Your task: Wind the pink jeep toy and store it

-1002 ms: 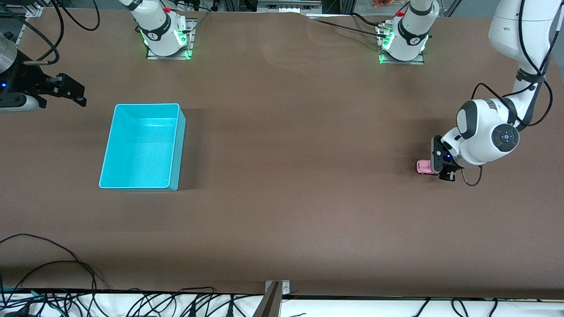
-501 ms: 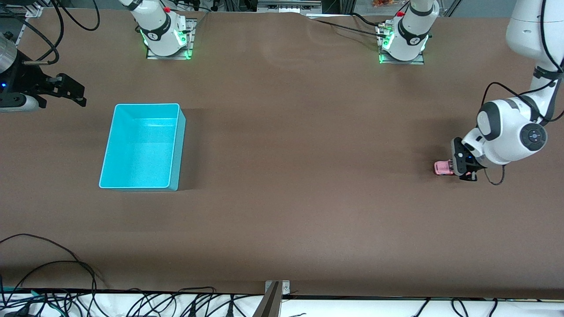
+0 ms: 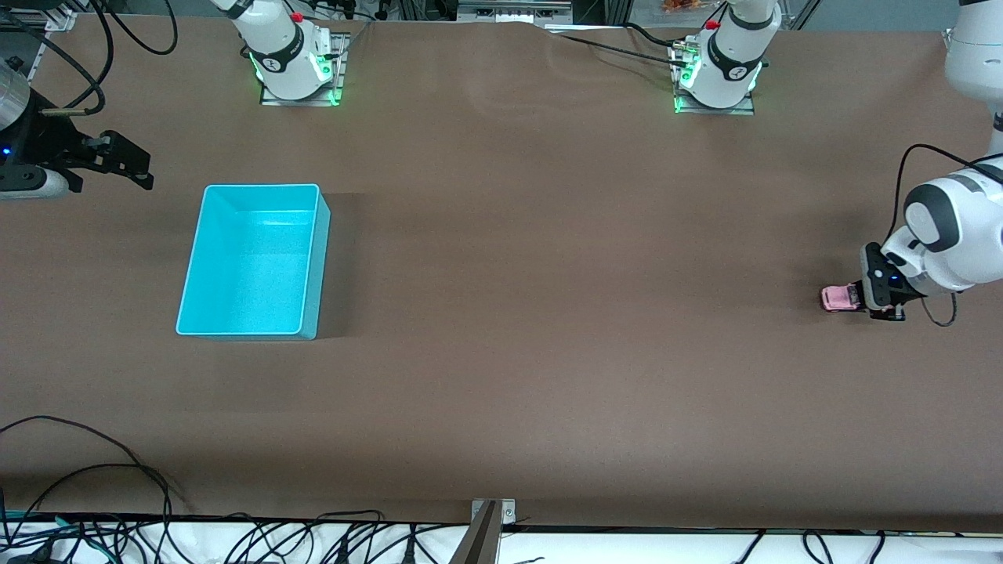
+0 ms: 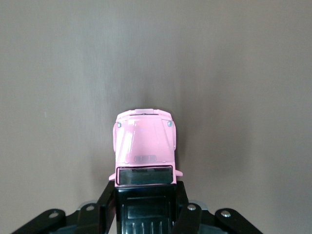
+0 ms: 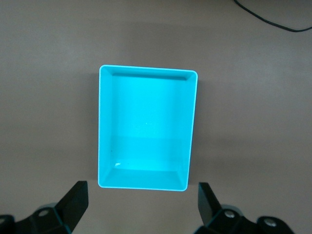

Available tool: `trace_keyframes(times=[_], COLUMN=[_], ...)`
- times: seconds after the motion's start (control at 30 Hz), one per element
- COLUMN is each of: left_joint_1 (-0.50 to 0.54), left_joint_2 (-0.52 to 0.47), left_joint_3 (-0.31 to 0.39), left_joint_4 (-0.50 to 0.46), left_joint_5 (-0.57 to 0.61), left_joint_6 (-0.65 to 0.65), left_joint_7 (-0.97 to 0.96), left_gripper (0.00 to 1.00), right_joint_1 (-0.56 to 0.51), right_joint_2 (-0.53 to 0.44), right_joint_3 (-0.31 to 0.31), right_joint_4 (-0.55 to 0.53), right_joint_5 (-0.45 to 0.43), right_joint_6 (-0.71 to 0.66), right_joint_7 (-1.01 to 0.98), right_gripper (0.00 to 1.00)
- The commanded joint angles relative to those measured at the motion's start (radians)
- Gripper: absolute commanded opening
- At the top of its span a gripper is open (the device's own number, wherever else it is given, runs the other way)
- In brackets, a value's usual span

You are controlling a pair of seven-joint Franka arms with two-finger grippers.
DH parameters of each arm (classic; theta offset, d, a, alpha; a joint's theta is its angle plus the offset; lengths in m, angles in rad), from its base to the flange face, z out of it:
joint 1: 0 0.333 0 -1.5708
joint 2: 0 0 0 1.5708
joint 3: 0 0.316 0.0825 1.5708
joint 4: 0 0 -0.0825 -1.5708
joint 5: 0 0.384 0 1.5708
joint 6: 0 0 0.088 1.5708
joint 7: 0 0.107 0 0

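Observation:
The pink jeep toy (image 3: pixel 838 298) is at table level near the left arm's end of the table. My left gripper (image 3: pixel 868 301) is shut on its rear. In the left wrist view the jeep (image 4: pixel 145 144) points away from the gripper (image 4: pixel 145 197), and the black fingers (image 4: pixel 181 202) clamp both sides of its black roof. My right gripper (image 3: pixel 132 166) is open and empty, waiting at the right arm's end of the table beside the turquoise bin (image 3: pixel 251 262). In the right wrist view its fingers (image 5: pixel 76 197) stand wide apart, clear of the empty bin (image 5: pixel 146 126).
Brown table surface lies between the bin and the jeep. The arm bases (image 3: pixel 294 63) stand along the edge farthest from the front camera. Cables (image 3: pixel 117 470) lie along the nearest edge.
My left gripper has moved toward the left arm's end of the table, taking the jeep along the surface with it. The right arm has not moved.

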Motion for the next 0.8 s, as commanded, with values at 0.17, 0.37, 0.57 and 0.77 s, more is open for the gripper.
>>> trace_keyframes(times=[0.17, 0.37, 0.57, 0.77], left_joint_1=[0.049, 0.040, 0.037, 0.037], left_joint_2=[0.113, 0.112, 0.112, 0.113], left_joint_3=[-0.005, -0.008, -0.011, -0.011], left_joint_4=[0.046, 0.057, 0.077, 0.077], left_joint_5=[0.018, 0.019, 0.018, 0.018], left_joint_6=[0.025, 0.021, 0.019, 0.019], left_joint_7=[0.038, 0.054, 0.103, 0.104], left_gripper=[0.06, 0.11, 0.06, 0.09], right_joint_1=[-0.008, -0.010, -0.008, -0.010], right_joint_2=[-0.001, -0.001, 0.001, 0.002], right_joint_3=[0.003, 0.003, 0.003, 0.003], right_joint_4=[0.007, 0.007, 0.007, 0.007], right_joint_5=[0.009, 0.009, 0.009, 0.009], right_joint_6=[-0.010, -0.010, -0.010, -0.011], right_joint_7=[-0.007, -0.007, -0.007, -0.007], right_gripper=[1.00, 1.00, 1.00, 1.00])
